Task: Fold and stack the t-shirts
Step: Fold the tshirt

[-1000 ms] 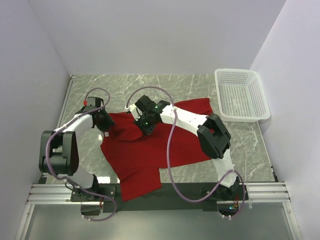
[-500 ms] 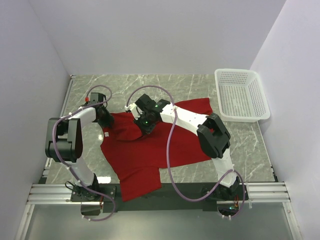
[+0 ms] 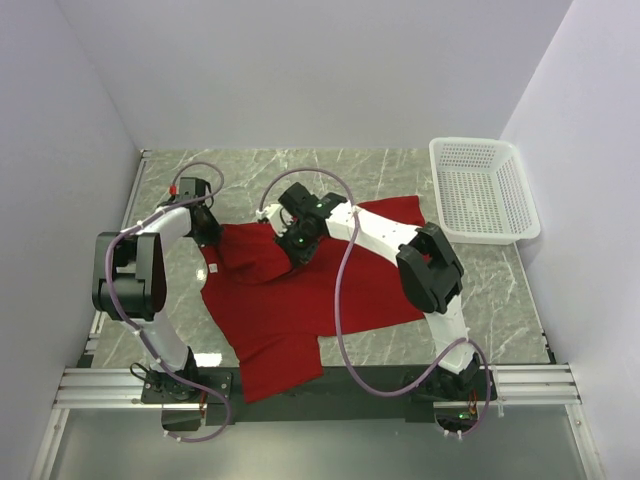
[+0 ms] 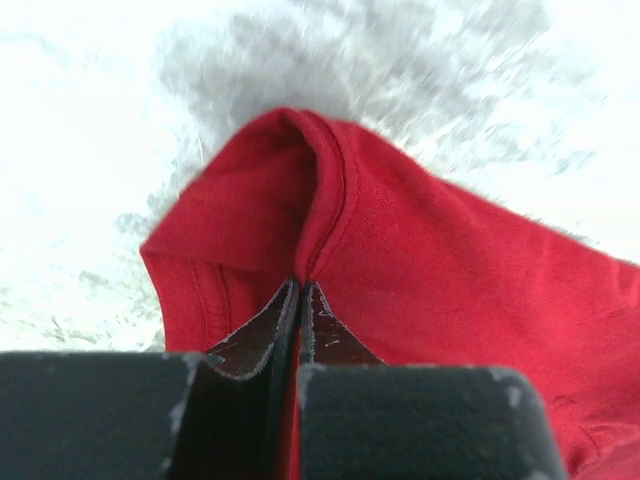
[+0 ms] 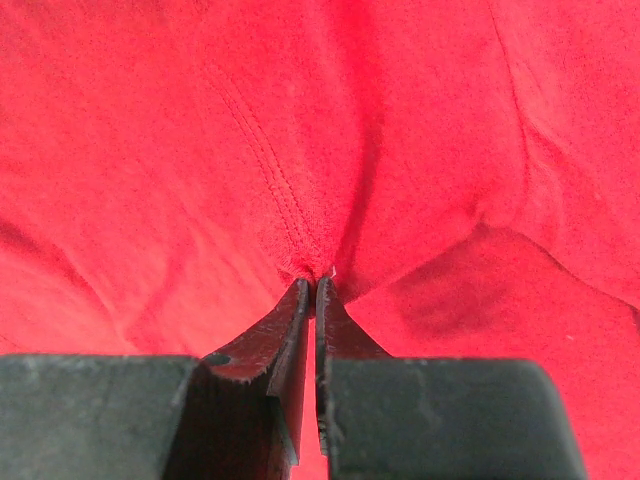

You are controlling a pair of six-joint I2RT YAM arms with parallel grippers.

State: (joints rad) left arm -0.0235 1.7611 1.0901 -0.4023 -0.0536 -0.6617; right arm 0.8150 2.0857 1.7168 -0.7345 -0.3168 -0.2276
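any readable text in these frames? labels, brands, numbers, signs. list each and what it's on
No text is legible in any view.
The white tag on the red t-shirt is too small to read from the top camera, and it does not show in either wrist view.
The white mesh basket has no visible label or marking.
In the wrist views the cloth is plain, with no print.

White mesh basket [image 3: 484, 192] at far right edge of grey-veined marble table [image 3: 350, 165]; plain pale walls [image 3: 300, 70] on three sides.
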